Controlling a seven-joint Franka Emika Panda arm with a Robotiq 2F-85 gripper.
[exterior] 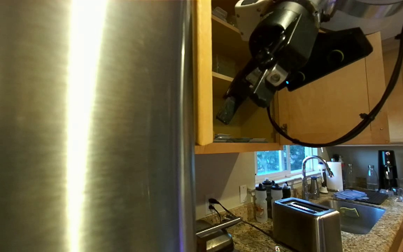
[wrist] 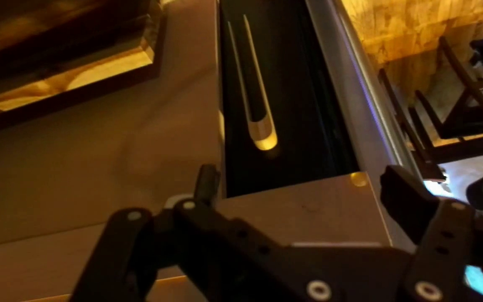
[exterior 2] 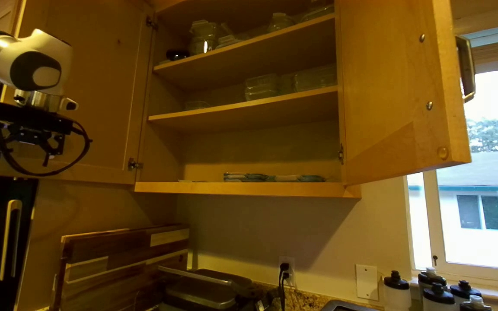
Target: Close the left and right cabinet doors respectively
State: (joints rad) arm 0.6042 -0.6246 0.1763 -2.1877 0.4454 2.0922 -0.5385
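The left cabinet door (exterior 2: pixel 97 95) stands open, its inner face showing in an exterior view. In another exterior view it shows nearly edge-on (exterior: pixel 203 80) beside the steel fridge. The right cabinet door (exterior 2: pixel 387 86) also stands open and shows in an exterior view (exterior: pixel 324 105); its bar handle (exterior 2: pixel 467 69) is on its outer face. My gripper (exterior: pixel 242 107) is open and empty, pointing down beside the left door's inner side; it also shows in an exterior view (exterior 2: pixel 24 153). In the wrist view the gripper (wrist: pixel 302 180) spans the left door's lower corner (wrist: pixel 304 214); contact cannot be told.
The steel fridge (exterior: pixel 135 122) stands close to the left door. Cabinet shelves (exterior 2: pixel 249 106) hold glass containers and stacked dishes. Below are a wooden board (exterior 2: pixel 123 259), a toaster (exterior: pixel 306 224), several bottles (exterior 2: pixel 439 293) and a faucet (exterior: pixel 306 175). A cable (exterior: pixel 373 122) loops from the arm.
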